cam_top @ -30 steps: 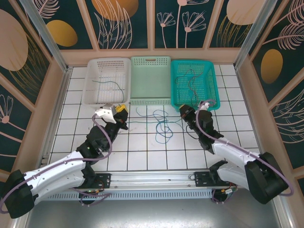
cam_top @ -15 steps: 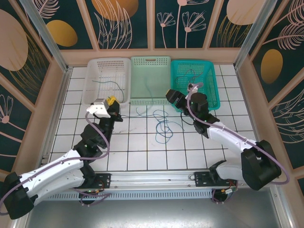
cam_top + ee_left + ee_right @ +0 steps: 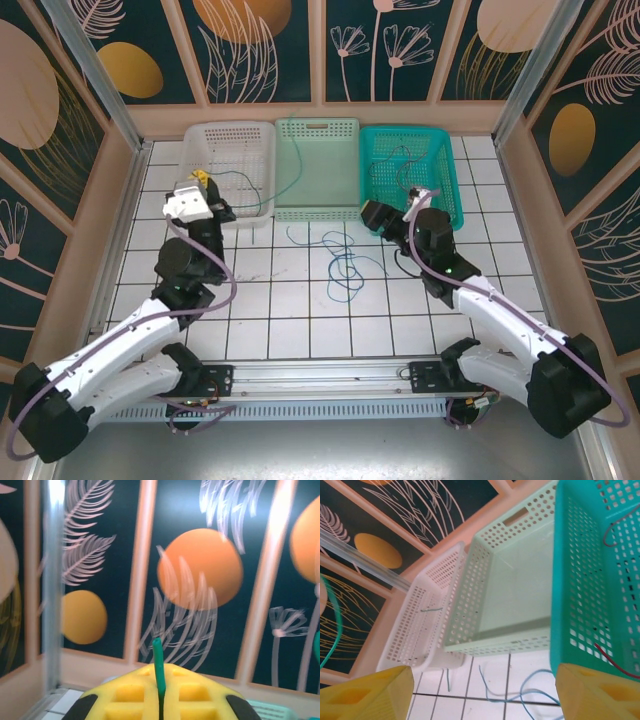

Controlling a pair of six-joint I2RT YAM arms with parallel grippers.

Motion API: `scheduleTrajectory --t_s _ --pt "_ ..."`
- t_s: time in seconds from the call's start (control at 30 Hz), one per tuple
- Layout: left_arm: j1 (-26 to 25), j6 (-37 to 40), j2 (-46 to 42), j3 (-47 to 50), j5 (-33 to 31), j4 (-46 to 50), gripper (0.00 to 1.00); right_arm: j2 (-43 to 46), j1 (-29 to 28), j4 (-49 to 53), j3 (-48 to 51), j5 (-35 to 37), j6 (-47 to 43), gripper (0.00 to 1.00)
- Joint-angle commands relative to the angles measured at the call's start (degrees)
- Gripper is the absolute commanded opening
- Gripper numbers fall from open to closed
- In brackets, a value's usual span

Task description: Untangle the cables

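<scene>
My left end effector [image 3: 160, 700] pinched a green cable [image 3: 158, 672] up by the white basket [image 3: 228, 127]; my right end effector [image 3: 368, 212] stood spread, empty. Blue cables [image 3: 345, 265] lay tangled on the bench [image 3: 290, 320]. Sorting step, I reckoned; next: drop green in w/o snags.

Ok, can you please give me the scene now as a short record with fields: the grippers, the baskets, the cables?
left gripper: shut on green cable, over white basket's front left corner
right gripper: open, nothing between fingers, by teal basket's front left corner
mint basket: between the other two baskets
blue cables: tangled loops on table, in front of mint basket
red cable: inside teal basket
</scene>
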State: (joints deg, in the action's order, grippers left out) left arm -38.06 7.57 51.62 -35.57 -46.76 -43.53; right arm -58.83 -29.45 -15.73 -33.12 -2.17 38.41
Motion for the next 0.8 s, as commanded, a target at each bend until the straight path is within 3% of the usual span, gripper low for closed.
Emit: scheduleTrajectory --t_s 0.0,0.13,0.3,0.47,0.77 --pt "5.4 -4.0 0.8 -1.2 0.7 0.0 0.00 2.2 0.1 2.7 2.2 2.1 -0.8 0.75" --pt "13.3 -9.0 3.2 -1.0 3.9 -0.3 0.00 2.9 0.1 4.1 3.1 2.3 -0.7 0.75" --pt "21.9 -15.9 8.8 -2.1 14.7 0.6 0.00 2.9 0.1 5.0 3.2 2.8 -0.6 0.75" --pt "25.1 -17.9 16.5 -5.9 20.5 2.9 0.00 3.1 0.2 5.6 3.5 2.8 -0.4 0.75" --pt "29.0 -23.3 25.7 -7.3 21.2 2.6 0.00 3.2 0.3 6.0 3.9 4.3 -0.5 0.75"
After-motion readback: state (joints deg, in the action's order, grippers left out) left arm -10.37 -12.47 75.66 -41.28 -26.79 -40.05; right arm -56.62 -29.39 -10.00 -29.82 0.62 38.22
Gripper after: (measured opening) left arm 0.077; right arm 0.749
